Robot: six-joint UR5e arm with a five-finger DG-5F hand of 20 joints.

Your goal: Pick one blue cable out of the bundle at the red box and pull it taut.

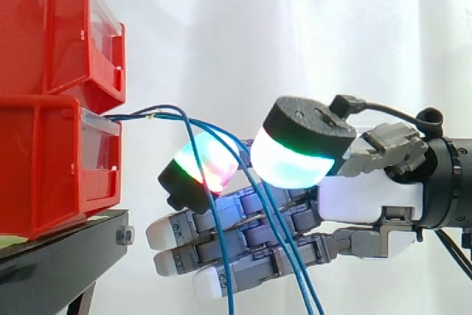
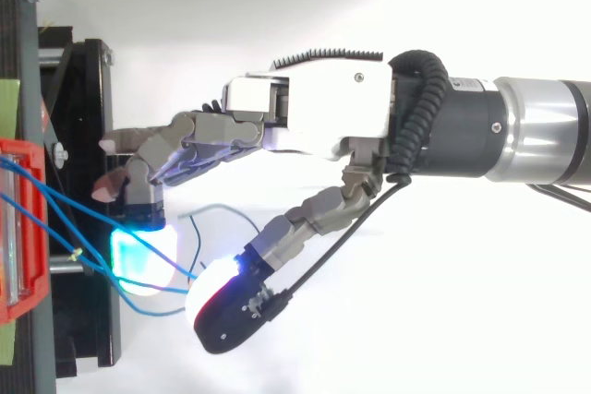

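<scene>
From the side, we see blue cables (image 1: 151, 114) leave the lower red box (image 1: 59, 167) and drop between the hand's (image 1: 369, 197) glowing pads (image 1: 291, 164), which are placed to single one out. From above, the pads stand apart, so nothing is pinched yet.

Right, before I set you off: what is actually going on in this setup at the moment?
A robot hand is stretched toward the lower red bin on the black stand, where a few blue cables come out of the bin's front. The cables hang slack and droop down across the hand's fingers. Two glowing pads sit on either side of the strands with a gap between them, so no cable looks pinched yet and none is taut.
</scene>
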